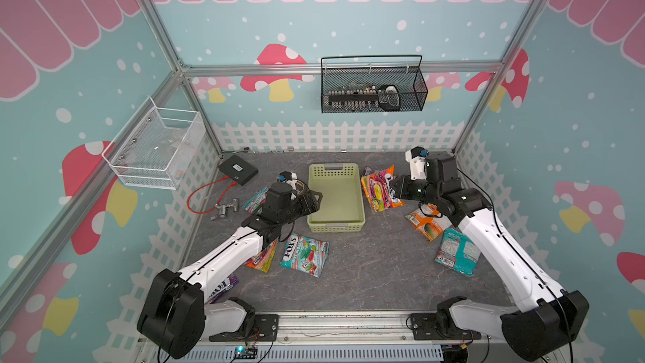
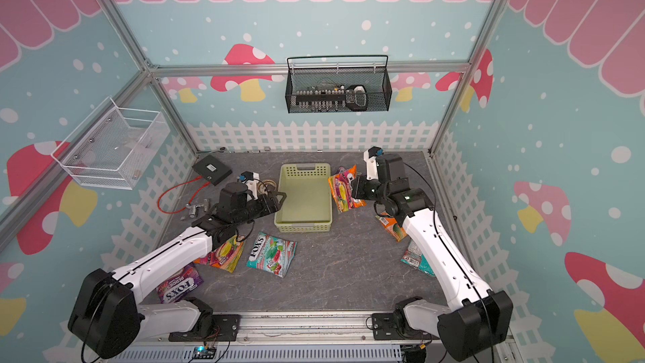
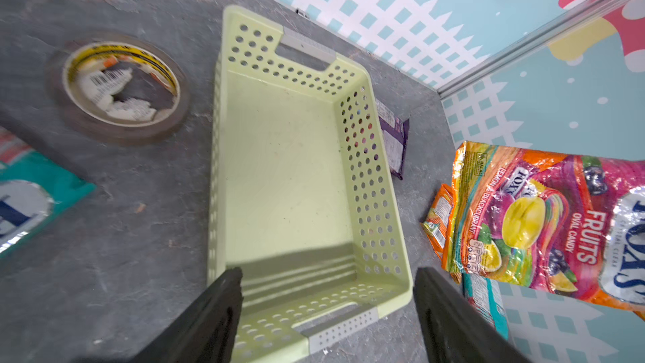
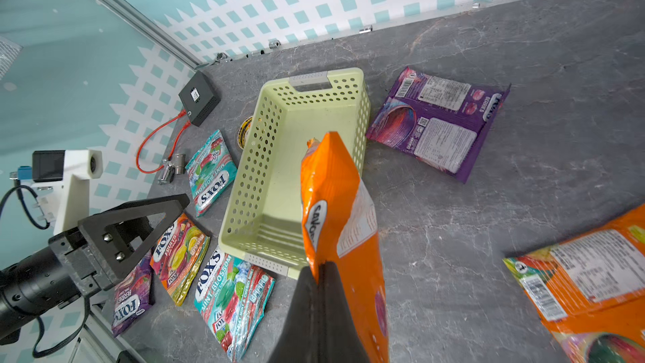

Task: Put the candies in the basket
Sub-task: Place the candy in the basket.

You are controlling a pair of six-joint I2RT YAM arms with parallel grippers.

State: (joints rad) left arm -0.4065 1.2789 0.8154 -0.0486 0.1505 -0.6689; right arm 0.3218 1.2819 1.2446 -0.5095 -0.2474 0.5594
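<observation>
the basket [image 1: 335, 204] sits toward the back centre of the grey counter [image 1: 377, 274], its long sides running front to back. only a narrow bare strip separates its far end from the white fence wall. the widest open patch of counter lies in front of it, between the two arms, reaching to the front rail.

the left fingers [image 1: 315, 200] hover over the basket's left rim, spread apart with nothing between them. the tape roll [image 3: 118, 89] lies just outside that rim, and a teal bag [image 1: 254, 200] lies close by, partly under the arm. the right fingers [image 4: 321, 281] are clenched on the edge of an orange-pink fruits bag [image 1: 380, 190]. it hangs clear of the counter just beside the basket's right rim; whether it overlaps the rim i cannot tell.

a purple bag [image 4: 436, 120] lies face down by the basket's back right corner. a teal mint bag [image 1: 305, 253] lies just off the front rim. a second orange-pink bag [image 1: 261, 260] and a second purple bag [image 2: 178, 286] lie partly under the left arm. an orange bag [image 1: 427, 221] and a face-down teal bag [image 1: 457, 253] lie by the right arm.

the basket is pale yellow-green plastic and rectangular, with nothing on its floor. its walls are pierced with round holes, and each short end has a handle cut-out.
</observation>
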